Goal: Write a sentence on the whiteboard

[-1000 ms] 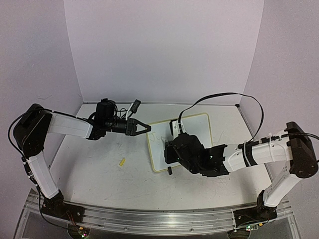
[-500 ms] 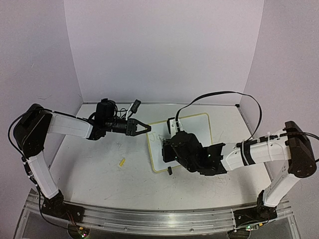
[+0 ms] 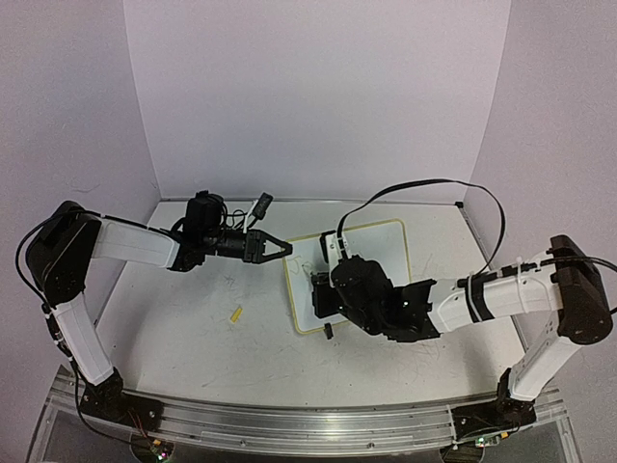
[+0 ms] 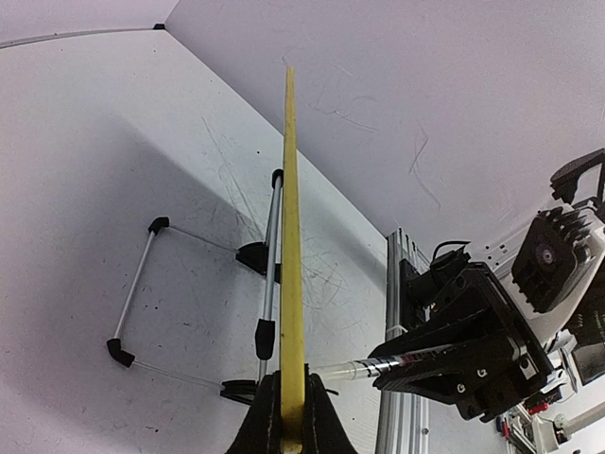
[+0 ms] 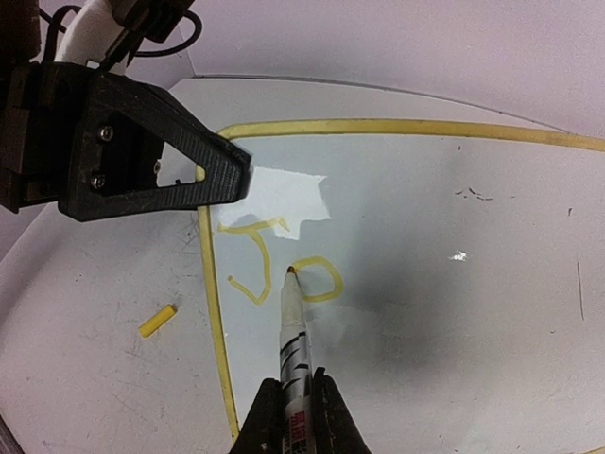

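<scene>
Touching the sentence (image 5: 321, 259) ahead of the fingers, the pen (image 5: 291, 331) is clamped by the right gripper (image 5: 295, 397), the whiteboard (image 4: 289, 236) by its rim in the left gripper (image 4: 290, 421).

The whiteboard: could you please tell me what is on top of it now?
Yellow handwriting, reading J and o, sits near the whiteboard edge clamped by the left gripper; the marker tip touches the o. The right gripper hides what lies beneath it.

Scratched white table (image 3: 183, 347) carrying two things.
The whiteboard (image 3: 383, 241) stands right of centre, propped on thin wire legs (image 4: 137, 284) tipped in black; a small yellow cap (image 3: 235, 314) lies flat on the bare surface to its left, apart from its rim.
</scene>
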Tool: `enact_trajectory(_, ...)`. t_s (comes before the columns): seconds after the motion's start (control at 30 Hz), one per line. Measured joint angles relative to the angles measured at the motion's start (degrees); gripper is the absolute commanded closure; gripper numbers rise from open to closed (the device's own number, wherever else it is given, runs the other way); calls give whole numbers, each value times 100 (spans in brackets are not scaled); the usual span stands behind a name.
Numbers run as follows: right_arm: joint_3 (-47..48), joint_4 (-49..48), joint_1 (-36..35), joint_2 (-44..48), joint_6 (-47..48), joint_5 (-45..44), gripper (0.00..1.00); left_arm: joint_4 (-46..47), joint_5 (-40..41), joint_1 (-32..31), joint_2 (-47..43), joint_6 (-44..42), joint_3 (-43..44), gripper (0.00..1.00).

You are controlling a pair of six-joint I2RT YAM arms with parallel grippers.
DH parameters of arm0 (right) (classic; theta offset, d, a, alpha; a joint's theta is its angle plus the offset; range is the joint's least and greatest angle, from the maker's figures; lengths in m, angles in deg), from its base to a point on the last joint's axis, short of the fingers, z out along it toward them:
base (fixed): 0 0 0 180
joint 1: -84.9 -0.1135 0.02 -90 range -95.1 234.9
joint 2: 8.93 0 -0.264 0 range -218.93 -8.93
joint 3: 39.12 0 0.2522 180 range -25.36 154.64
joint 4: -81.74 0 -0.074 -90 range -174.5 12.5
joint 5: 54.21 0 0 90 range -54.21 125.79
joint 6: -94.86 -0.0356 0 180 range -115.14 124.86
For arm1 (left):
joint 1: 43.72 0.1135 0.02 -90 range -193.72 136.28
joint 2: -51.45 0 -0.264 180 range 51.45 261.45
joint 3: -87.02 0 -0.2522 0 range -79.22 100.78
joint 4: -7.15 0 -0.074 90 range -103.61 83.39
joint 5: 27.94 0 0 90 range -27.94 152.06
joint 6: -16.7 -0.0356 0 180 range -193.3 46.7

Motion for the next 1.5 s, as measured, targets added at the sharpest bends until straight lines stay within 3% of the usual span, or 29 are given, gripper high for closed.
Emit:
enact_trajectory(0.3, -496, -224, 216, 662, 0, 78, 100, 9, -30, -12, 0, -31, 0, 100)
enact_trajectory(1.5, -416, -385, 267, 343, 84, 148, 100, 9, -34, -12, 0, -42, -2, 100)
